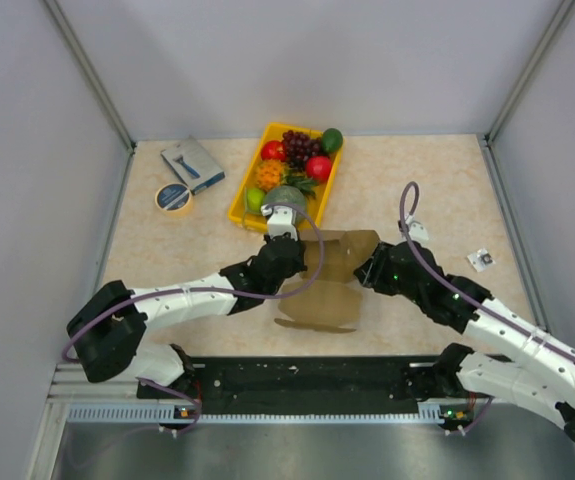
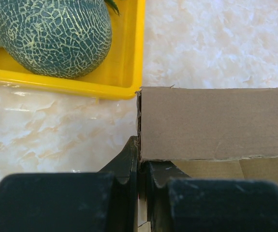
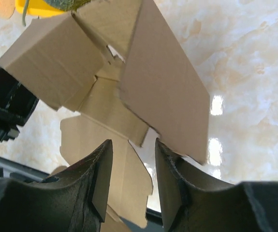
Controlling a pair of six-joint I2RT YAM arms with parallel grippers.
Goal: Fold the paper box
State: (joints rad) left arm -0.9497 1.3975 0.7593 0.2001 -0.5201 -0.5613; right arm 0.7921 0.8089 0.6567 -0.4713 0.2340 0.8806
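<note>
The paper box [image 1: 332,285] is a brown cardboard sheet, partly folded, lying at the table's near middle. My left gripper [image 1: 293,262] is at its left side. In the left wrist view this gripper [image 2: 139,157] is shut on the left edge of a raised cardboard wall [image 2: 211,123]. My right gripper [image 1: 367,268] is at the box's right side. In the right wrist view it [image 3: 133,147] is open, with a raised flap [image 3: 165,82] just above its right finger [image 3: 170,169] and the flat sheet [image 3: 105,140] beyond.
A yellow tray [image 1: 239,210] of fruit stands just behind the box, its melon [image 2: 51,34] close to my left gripper. A tape roll [image 1: 174,198] and a blue-grey packet [image 1: 193,165] lie at the back left. One small white item lies at the right.
</note>
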